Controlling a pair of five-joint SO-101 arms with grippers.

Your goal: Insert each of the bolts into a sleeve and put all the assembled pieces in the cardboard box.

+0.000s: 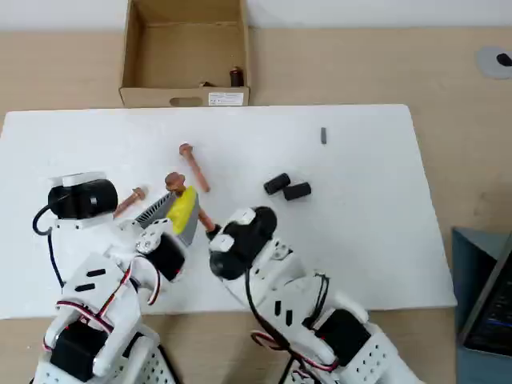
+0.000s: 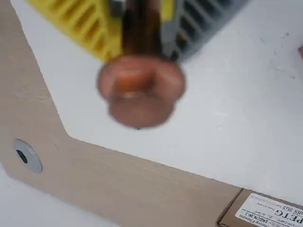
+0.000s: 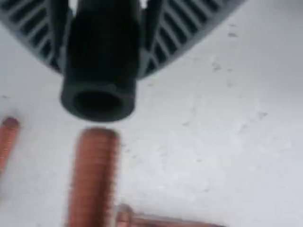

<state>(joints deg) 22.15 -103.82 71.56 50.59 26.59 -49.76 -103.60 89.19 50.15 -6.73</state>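
Looking down over the table, you have the left gripper [image 1: 178, 210] on the white mat [image 1: 360, 240], its yellow and grey jaws pinching the held bolt [image 1: 174, 182] across the shank. In the left wrist view that gripper [image 2: 142, 28] is clamped on the same held bolt [image 2: 139, 90], with the round copper head sticking out past the jaws. Your right gripper [image 3: 102, 23] is pressed onto a black sleeve [image 3: 100, 71], with the open bore facing the threaded tip of the held bolt [image 3: 92, 175]. The two are roughly in line, with a narrow gap between them. From above, the right gripper [image 1: 214, 232] sits just beside the left one. Two loose bolts [image 1: 192, 166] lie on the mat near the left gripper, one either side of it. Two spare sleeves [image 1: 286, 187] lie just beside each other, farther toward the mat's middle. The cardboard box [image 1: 184, 98] stands on the bare table [image 1: 464, 144] beyond the mat's far edge. Two assembled pieces are inside it, by a near corner.
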